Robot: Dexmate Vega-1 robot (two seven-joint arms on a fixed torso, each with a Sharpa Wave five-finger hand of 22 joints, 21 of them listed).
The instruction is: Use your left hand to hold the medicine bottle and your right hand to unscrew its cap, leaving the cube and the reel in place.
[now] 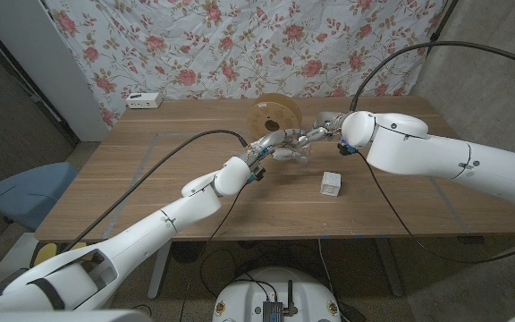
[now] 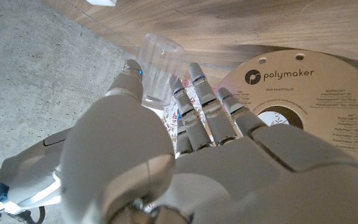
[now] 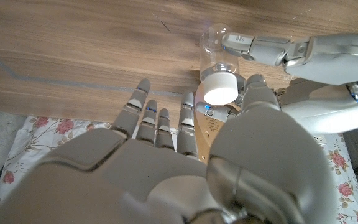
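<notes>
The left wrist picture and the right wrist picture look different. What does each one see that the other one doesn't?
The left wrist view alone shows the printed face of the reel and a corner of the white cube.

The right wrist view alone shows the bottle's white cap, the right hand's fingers apart beside it.

Both show the clear bottle held by the left hand, and the wooden table.

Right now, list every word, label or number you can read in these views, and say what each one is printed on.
"polymaker": printed large on the cardboard side of the reel, beside a round logo.
Smaller lines of print on the reel's right edge: too small and blurred to read.
White cube: no readable text.
Medicine bottle with white cap: clear, no label visible.
</notes>
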